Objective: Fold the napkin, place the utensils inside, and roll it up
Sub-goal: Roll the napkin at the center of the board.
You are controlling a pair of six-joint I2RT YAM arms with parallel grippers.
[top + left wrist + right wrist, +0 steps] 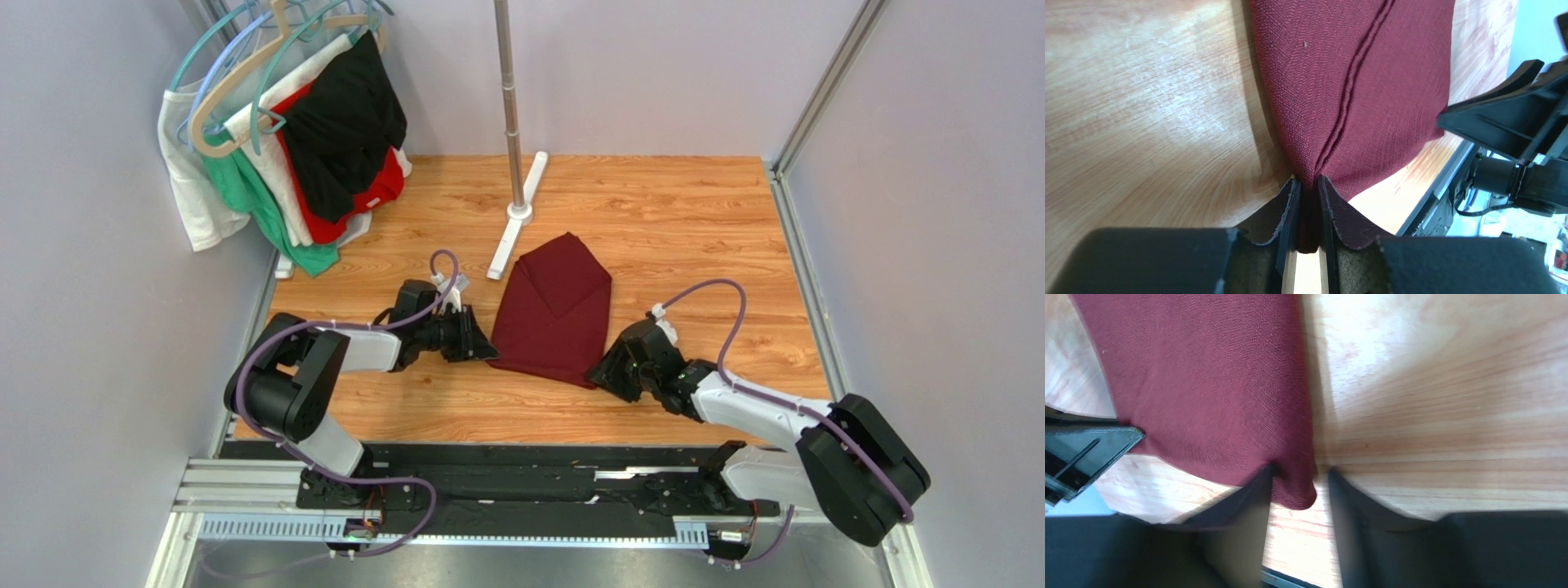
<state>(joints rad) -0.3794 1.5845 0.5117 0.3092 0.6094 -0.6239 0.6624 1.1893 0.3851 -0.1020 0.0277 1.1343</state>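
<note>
**Top view.** The napkin (555,306), a dark maroon cloth folded into a narrow shape with a pointed far end, lies flat on the wooden table (687,221) near its middle. Two flaps overlap on its upper face. The left gripper (487,347) meets the cloth at its near left corner and the right gripper (602,370) at its near right corner. A metal pole (507,86) rises from a white base (515,214) just beyond the napkin. Red, black, white and green garments (307,147) hang on hangers (245,61) at the far left.

**Left wrist view.** The jaws of the left gripper (1308,184) are drawn nearly together on a corner of the napkin (1352,79). Both fingers (1289,211) press the gathered cloth, and a stitched hem runs away from the pinch. The right gripper (1511,116) shows at the right edge.

**Right wrist view.** The jaws of the right gripper (1300,478) stand apart. The rounded corner of the napkin (1204,386) lies between them, against one finger (1244,508) and clear of the other. The fingers are blurred here, so this gripper seems to hold nothing firmly. The left gripper (1082,453) shows at the left edge.
</note>
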